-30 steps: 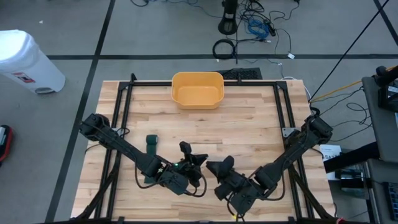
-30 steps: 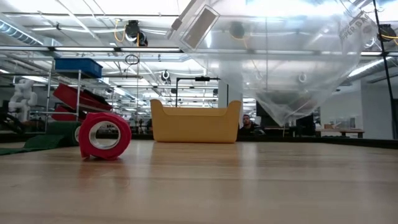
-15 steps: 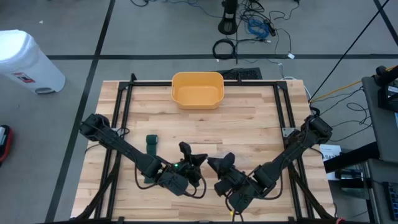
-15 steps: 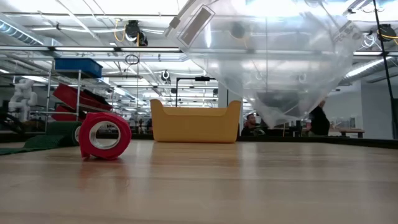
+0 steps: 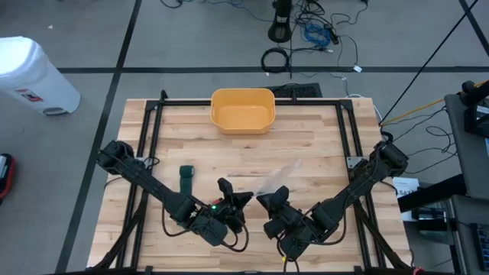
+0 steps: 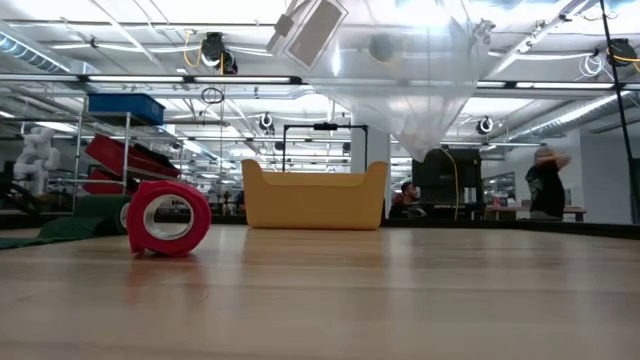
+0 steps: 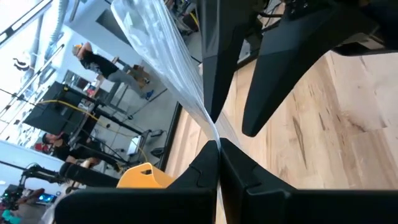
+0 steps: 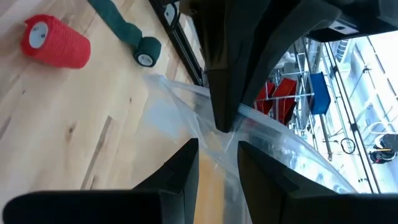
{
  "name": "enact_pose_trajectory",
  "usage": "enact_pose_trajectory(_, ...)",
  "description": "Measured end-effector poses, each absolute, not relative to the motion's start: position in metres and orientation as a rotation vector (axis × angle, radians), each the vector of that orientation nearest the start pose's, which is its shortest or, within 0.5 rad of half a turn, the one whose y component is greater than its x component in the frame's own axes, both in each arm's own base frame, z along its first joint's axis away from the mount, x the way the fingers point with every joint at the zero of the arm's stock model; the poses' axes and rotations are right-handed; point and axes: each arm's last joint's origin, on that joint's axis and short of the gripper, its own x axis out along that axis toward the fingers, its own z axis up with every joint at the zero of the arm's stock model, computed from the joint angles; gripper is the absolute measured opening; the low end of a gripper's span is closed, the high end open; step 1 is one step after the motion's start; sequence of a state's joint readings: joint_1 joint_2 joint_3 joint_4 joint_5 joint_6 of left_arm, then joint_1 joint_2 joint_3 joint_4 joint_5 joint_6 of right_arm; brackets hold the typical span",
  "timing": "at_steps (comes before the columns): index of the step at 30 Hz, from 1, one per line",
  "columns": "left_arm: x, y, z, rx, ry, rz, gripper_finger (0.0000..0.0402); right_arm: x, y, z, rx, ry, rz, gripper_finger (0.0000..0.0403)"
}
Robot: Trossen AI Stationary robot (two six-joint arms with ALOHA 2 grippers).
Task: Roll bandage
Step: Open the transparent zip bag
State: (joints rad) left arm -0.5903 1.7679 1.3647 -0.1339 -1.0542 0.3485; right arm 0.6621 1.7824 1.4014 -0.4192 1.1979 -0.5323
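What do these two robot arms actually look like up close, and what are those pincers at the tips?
Both arms are dark, slim, jointed links rising from the table's side rails. Each tip, the left end effector and the right end effector, carries two black, angular, tapering fingers. A small green light glows near the left wrist.
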Motion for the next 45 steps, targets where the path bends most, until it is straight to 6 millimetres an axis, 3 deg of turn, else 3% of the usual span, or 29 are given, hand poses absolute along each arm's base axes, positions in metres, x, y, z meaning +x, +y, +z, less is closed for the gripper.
enact_pose_trajectory(12, 0.339, -0.198, 0.279, 0.73, 0.448, 0.344, 0.0004, 0.311, 0.208, 0.264, -1.274, 0.698, -0.347, 0.0096)
enact_pose_trajectory(23, 0.343, -0.199, 0.281, 0.68, 0.418, 0.275, 0.0004, 0.328, 0.22, 0.241, -1.673, 0.799, -0.42, 0.0096)
enact_pose_trajectory(31, 0.342, -0.199, 0.28, 0.686, 0.425, 0.273, 0.0004, 0.33, 0.222, 0.235, -1.685, 0.804, -0.423, 0.0081)
enact_pose_trajectory(40, 0.341, -0.2, 0.28, 0.694, 0.431, 0.272, 0.0004, 0.332, 0.223, 0.237, -1.633, 0.776, -0.439, 0.0004)
enact_pose_trajectory(45, 0.338, -0.196, 0.279, 0.761, 0.465, 0.399, 0.0004, 0.332, 0.223, 0.237, -1.585, 0.757, -0.451, 0.0003)
